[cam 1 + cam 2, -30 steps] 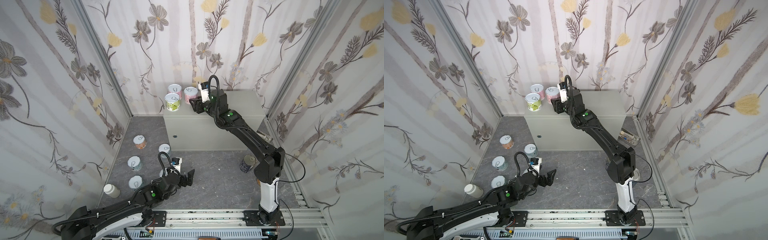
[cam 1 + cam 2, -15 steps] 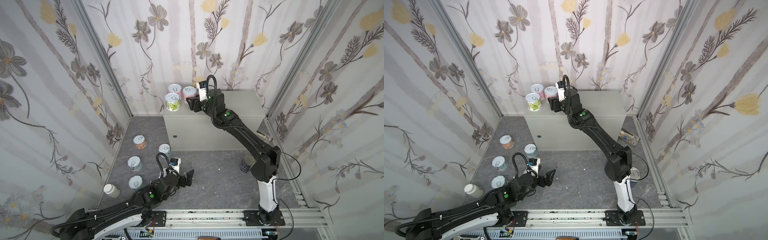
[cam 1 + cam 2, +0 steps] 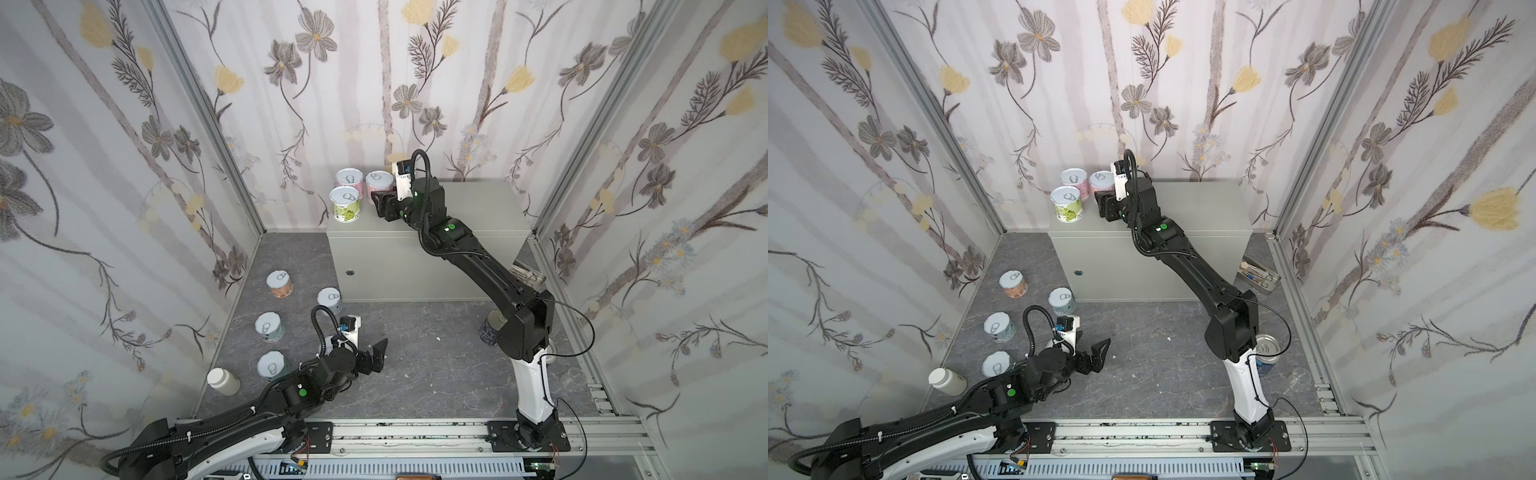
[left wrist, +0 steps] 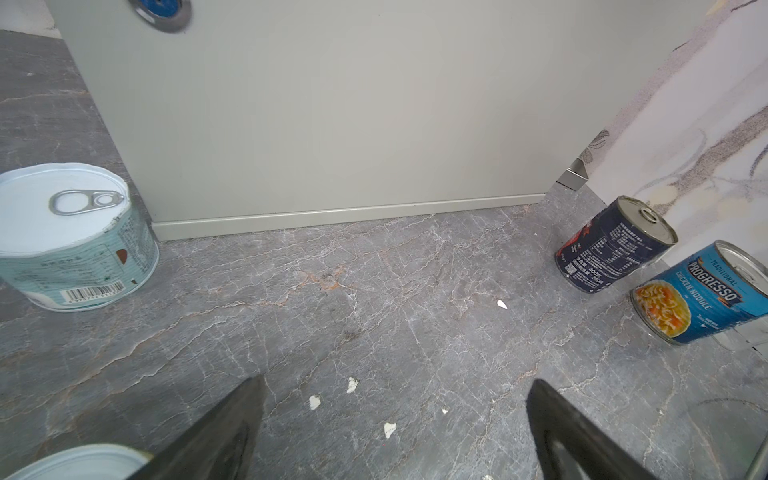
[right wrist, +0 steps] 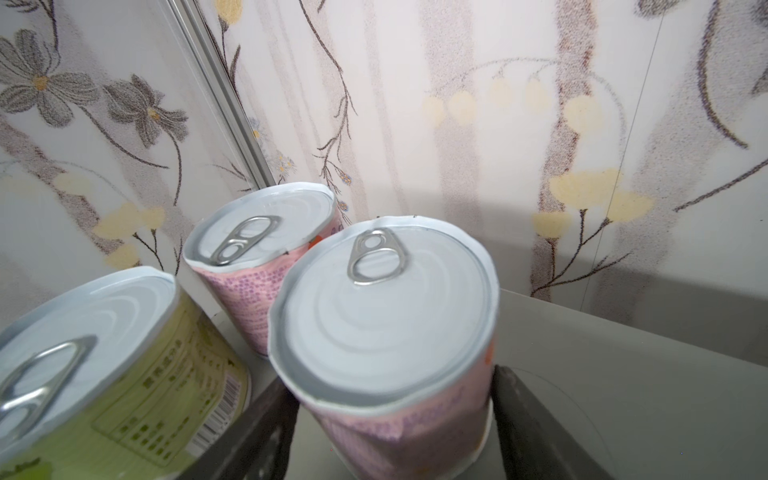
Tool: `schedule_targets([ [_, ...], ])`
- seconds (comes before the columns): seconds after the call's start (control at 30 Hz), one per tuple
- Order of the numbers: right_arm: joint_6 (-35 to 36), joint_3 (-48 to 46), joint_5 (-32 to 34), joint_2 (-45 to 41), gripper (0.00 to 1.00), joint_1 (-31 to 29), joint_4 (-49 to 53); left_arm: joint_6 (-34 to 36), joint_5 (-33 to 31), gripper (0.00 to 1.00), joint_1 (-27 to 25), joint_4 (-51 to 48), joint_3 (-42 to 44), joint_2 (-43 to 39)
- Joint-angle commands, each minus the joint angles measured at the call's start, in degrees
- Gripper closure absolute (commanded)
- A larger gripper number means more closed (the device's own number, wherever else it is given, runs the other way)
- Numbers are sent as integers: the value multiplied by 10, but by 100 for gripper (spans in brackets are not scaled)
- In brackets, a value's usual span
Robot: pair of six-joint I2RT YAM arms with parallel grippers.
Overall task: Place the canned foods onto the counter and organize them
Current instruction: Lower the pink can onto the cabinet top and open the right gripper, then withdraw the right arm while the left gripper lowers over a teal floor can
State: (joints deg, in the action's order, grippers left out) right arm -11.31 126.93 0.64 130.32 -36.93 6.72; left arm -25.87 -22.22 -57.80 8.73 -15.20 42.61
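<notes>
On the counter (image 3: 478, 208) three short canned foods stand at its left end: a green can (image 3: 344, 203) and two pink ones (image 3: 349, 181) (image 3: 379, 185). My right gripper (image 5: 395, 415) is open around the nearer pink can (image 5: 386, 316), which rests on the counter top; a strip of counter shows between one finger (image 5: 257, 432) and the can. My left gripper (image 3: 376, 353) hovers wide open and empty over the floor. Several pastel cans (image 3: 269, 326) stand on the floor at the left. A navy can (image 4: 615, 245) and a Progresso can (image 4: 702, 291) stand on the floor at the right.
A white-capped beige bottle (image 3: 223, 381) stands by the left wall. A metal tray of utensils (image 3: 1258, 276) lies beside the counter's right end. The right arm's elbow hangs over the navy can (image 3: 489, 330). Floral walls close in three sides.
The right gripper slid the pink can a little left, next to the other pink can, and its jaws have widened. The left arm has hardly moved.
</notes>
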Motion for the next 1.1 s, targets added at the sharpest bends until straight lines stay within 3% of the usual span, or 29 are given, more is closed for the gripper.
schedule_targets([
  [0.0, -17, 5, 13, 13, 28, 1, 22, -4, -3, 0, 1, 5, 0, -2],
  [0.47, -18, 29, 6, 30, 28, 4, 15, -10, -8, 0, 1, -11, -4, -14],
  [0.63, -17, 29, 1, 23, 15, 4, 16, -18, -22, 0, 1, -40, -13, -34],
  [0.93, -5, 23, 0, -24, 7, -4, 38, -50, -71, 0, 5, -171, -77, -46],
  [1.07, 5, -28, -4, -76, 2, -9, 26, -71, -104, 0, 6, -228, -98, -51],
])
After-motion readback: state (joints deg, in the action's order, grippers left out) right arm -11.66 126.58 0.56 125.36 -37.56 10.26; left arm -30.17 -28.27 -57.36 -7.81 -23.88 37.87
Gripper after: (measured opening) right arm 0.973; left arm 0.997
